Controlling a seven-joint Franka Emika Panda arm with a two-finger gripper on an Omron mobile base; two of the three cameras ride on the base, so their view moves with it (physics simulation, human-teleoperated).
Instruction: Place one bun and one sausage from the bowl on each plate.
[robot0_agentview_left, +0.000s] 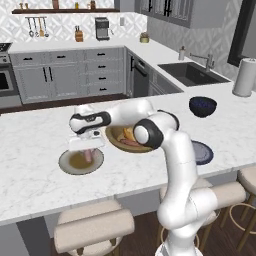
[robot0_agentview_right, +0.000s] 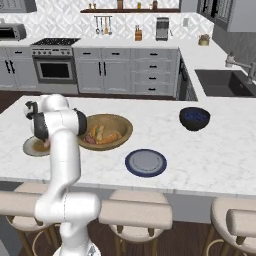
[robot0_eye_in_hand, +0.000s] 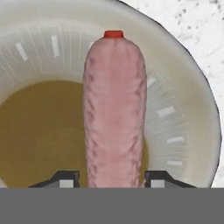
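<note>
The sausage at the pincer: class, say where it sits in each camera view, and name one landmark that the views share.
Left base view: sausage left of centre, hanging under the hand.
Right base view: a pink bit at the far left, beside the arm.
Hand view: centre, running top to bottom.
Shared landmark: the beige plate beneath it.

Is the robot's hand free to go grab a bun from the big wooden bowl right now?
Probably not yet: the gripper has a pink sausage between its fingers over the beige plate. The wooden bowl sits close beside it, uncovered.
</note>
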